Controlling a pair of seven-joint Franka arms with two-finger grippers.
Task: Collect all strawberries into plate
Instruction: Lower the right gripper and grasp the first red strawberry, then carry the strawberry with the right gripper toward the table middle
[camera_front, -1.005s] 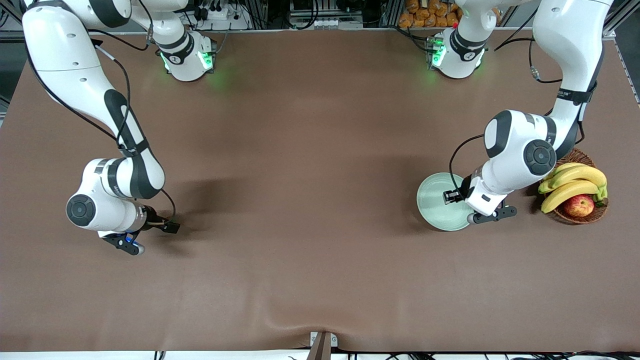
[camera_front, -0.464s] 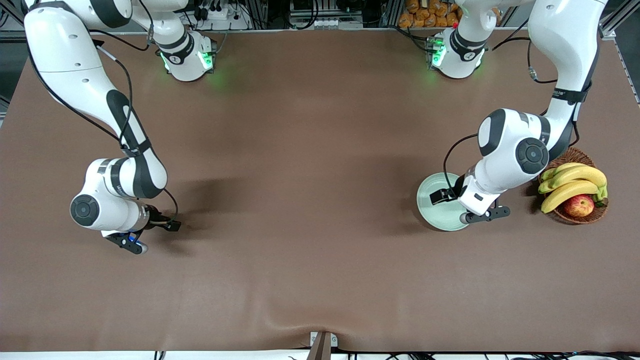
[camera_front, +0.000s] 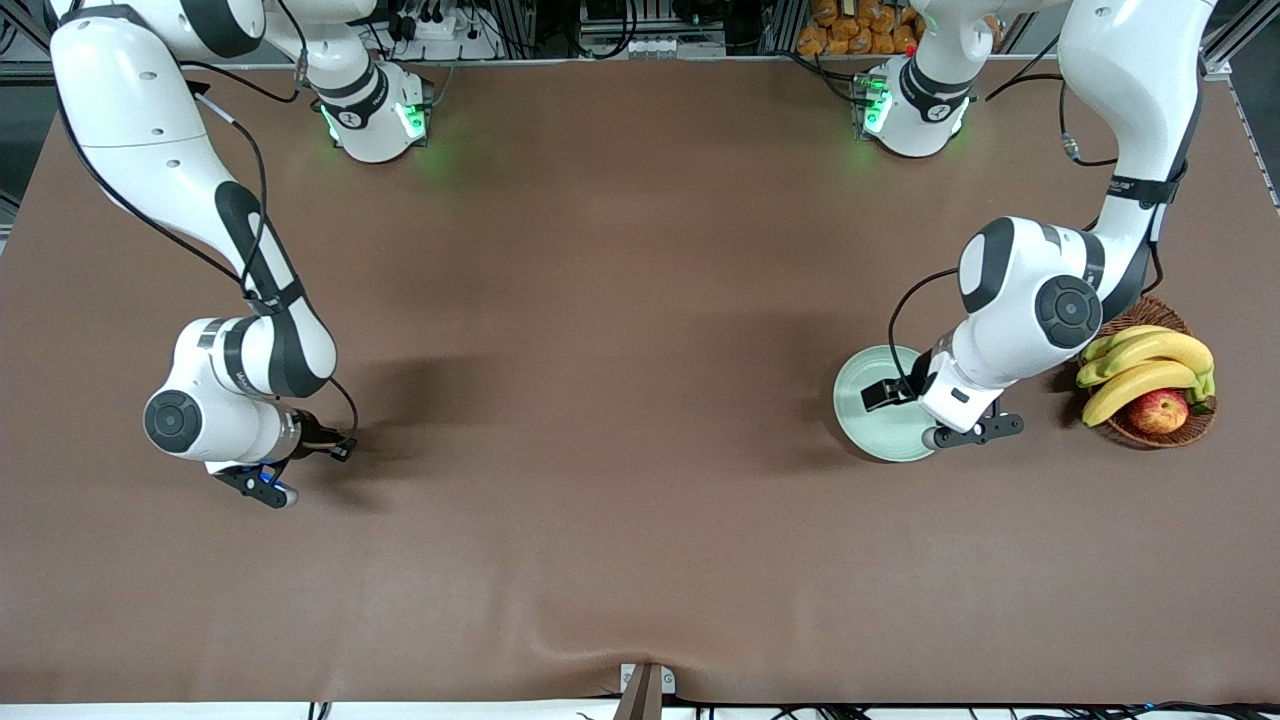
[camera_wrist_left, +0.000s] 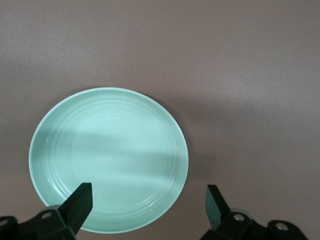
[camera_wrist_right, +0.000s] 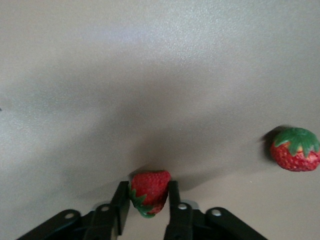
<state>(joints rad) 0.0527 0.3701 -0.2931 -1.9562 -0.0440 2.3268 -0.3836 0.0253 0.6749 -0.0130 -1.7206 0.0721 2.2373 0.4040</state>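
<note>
Gripping one strawberry (camera_wrist_right: 150, 192) between closed fingers, the right tool (camera_front: 268, 490) sits low over the counter's left part at the right arm's end; a second strawberry (camera_wrist_right: 295, 149) lies close by. The left tool (camera_wrist_left: 150, 200) hangs spread apart over the empty mint-green plate (camera_front: 862, 420) beside the fruit basket (camera_front: 1150, 432). Next move, likely: lifting and carrying the berry across to the plate.

- You have a pale mint-green plate (camera_wrist_left: 107, 145), plain but for faint concentric rings.
- Two red strawberries, one (camera_wrist_right: 149, 192) at six o'clock in the right wrist view, the other (camera_wrist_right: 295, 148) at three o'clock, both green-leaved.
- Brown tabletop (camera_front: 600, 400).
- Yellow bananas (camera_front: 1145, 365), red-yellow apple (camera_front: 1158, 410), brown wicker basket (camera_front: 1150, 436).
</note>
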